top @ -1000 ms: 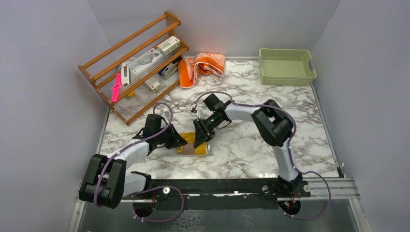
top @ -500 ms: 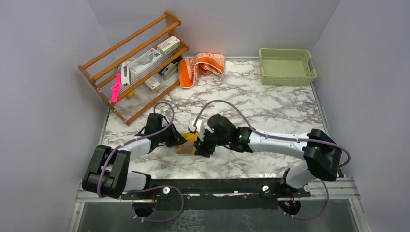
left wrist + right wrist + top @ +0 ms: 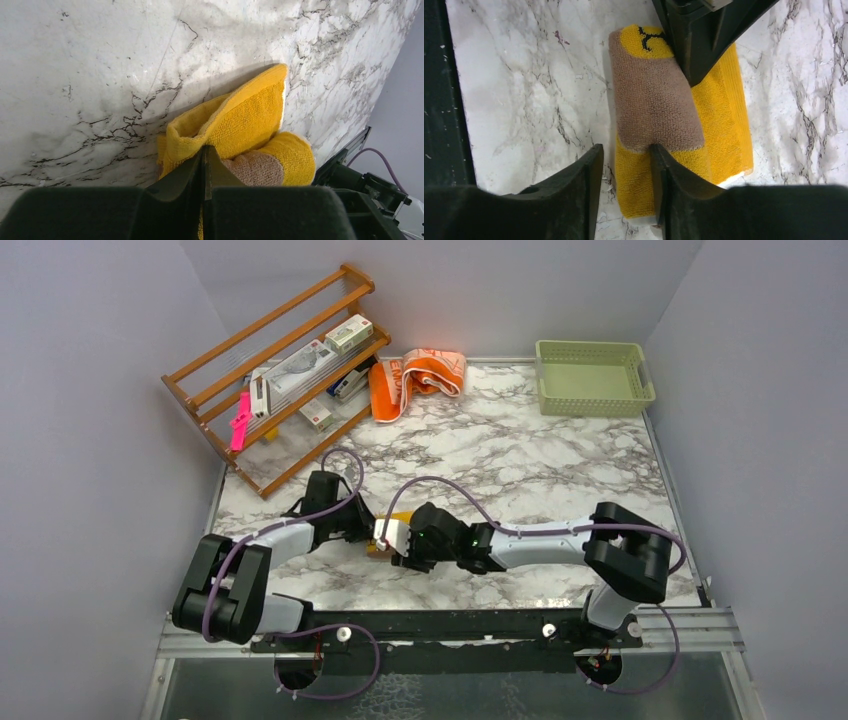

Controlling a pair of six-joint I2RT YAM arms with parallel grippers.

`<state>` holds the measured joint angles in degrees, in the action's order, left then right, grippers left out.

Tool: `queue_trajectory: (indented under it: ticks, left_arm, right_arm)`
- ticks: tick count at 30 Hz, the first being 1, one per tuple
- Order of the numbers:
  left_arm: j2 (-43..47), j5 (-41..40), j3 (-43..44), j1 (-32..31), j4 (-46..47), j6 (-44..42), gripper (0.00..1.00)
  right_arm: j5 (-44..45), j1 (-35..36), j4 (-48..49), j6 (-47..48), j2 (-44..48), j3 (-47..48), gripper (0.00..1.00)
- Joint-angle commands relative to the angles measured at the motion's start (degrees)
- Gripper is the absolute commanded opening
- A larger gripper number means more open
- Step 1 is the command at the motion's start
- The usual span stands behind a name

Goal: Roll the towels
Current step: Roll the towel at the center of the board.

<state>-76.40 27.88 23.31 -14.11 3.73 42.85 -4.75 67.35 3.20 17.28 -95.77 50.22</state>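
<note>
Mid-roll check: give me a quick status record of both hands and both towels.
left hand: shut on a fold of the yellow towel
right hand: open, astride one edge of that towel
yellow towel: folded over itself on the marble table, not a neat roll
orange towel: loose heap at the back beside the wooden rack, no hand on it

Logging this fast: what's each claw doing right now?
Left claw: closed on the yellow towel.
Right claw: open, straddling that towel's edge.
</note>
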Motion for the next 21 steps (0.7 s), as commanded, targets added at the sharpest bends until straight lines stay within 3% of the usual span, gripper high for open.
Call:
queue_trajectory:
  ticks: [1,9,13,17,21]
  left_arm:
    - [-1.7,-3.5,0.7,-0.2,-3.6,-2.9,0.06]
    - [0.6,-1.7,2.9,2.0,-5.8,-3.7,0.06]
    - [6.7,0.3,7.7,5.7,-11.7,-5.2,0.07]
    - [13.5,0.5,13.7,9.5,-19.5,-8.0,0.14]
    - [17.5,2.7,16.1,10.1,-23.3,-9.4,0.18]
  right_arm:
    - [2.6,0.9,2.0,1.0,-2.5,0.9,0.36]
    - [0.7,0.9,-4.1,-3.6,-6.1,4.2,0.11]
    - [-10.6,-2.3,-8.9,-7.1,-7.9,7.8,0.08]
    - [-24.6,-7.9,-10.9,-10.8,-8.9,10.1,0.08]
    - [-34.0,-13.1,-15.5,-13.3,-12.4,14.1,0.09]
